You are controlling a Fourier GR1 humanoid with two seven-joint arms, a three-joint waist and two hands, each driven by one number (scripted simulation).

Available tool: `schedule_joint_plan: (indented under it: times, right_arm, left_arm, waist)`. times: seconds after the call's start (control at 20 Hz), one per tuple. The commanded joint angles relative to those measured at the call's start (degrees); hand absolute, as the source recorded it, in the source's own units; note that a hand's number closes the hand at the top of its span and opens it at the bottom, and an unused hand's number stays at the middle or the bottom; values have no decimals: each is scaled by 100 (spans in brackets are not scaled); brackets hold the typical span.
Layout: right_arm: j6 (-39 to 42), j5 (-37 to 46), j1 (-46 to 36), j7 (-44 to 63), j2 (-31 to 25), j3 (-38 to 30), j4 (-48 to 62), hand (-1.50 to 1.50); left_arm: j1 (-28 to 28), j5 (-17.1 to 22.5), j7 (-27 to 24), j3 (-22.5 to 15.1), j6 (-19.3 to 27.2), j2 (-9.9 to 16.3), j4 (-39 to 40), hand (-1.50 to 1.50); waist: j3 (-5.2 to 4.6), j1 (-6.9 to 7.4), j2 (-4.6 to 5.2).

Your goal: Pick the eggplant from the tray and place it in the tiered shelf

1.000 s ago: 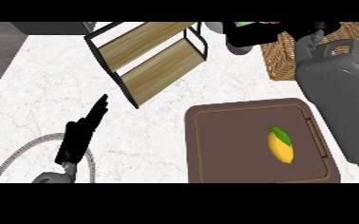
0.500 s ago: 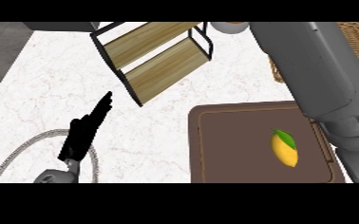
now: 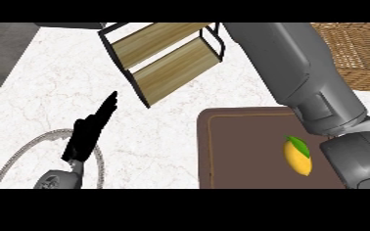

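A yellow fruit with a green leaf (image 3: 297,157) lies on the dark brown tray (image 3: 239,147) at the lower right; I see nothing purple like an eggplant. The tiered shelf (image 3: 162,54), two wooden boards in a black frame, stands at the top centre and holds nothing. My left hand (image 3: 88,133) is at the lower left on the white counter, fingers straight and pointing up-right, holding nothing. My right forearm (image 3: 303,73) crosses the right side from the top down past the tray's right edge, just right of the fruit. Its hand does not show.
A wicker basket (image 3: 348,44) sits at the top right, partly behind the right arm. A grey looped hose (image 3: 25,149) lies at the lower left beside the left wrist. The white marble counter (image 3: 65,88) stretches between shelf and left hand.
The right arm has swung further into view, now covering most of the basket and the tray's right edge. The fruit, shelf and left hand have kept their places.
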Motion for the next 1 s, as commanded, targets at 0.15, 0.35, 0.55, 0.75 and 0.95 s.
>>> schedule_joint_plan:
  times: [0.15,0.35,0.55,0.75,0.95]
  right_arm:
    - [-210,133,-547,-209,447,-151,1286,150]
    - [-147,-577,-227,-690,737,-788,1356,150]
    - [232,-1831,-133,-453,905,-1949,1367,-150]
    - [200,-2430,-123,-801,923,-2545,1344,-150]
    - [-318,-2678,-175,-1332,881,-2843,1268,-150]
  left_arm:
    - [35,-212,-189,-164,61,-140,110,0]
    - [-98,-45,11,-94,-64,-134,1,0]
    - [-170,-83,-6,9,-46,-14,74,0]
    - [-142,-150,-120,-111,50,-229,128,0]
    - [47,-182,-325,-72,-15,-107,172,0]
  waist:
    - [-5,130,65]
    - [5,164,103]
    - [13,181,121]
    - [7,117,95]
    - [2,165,90]
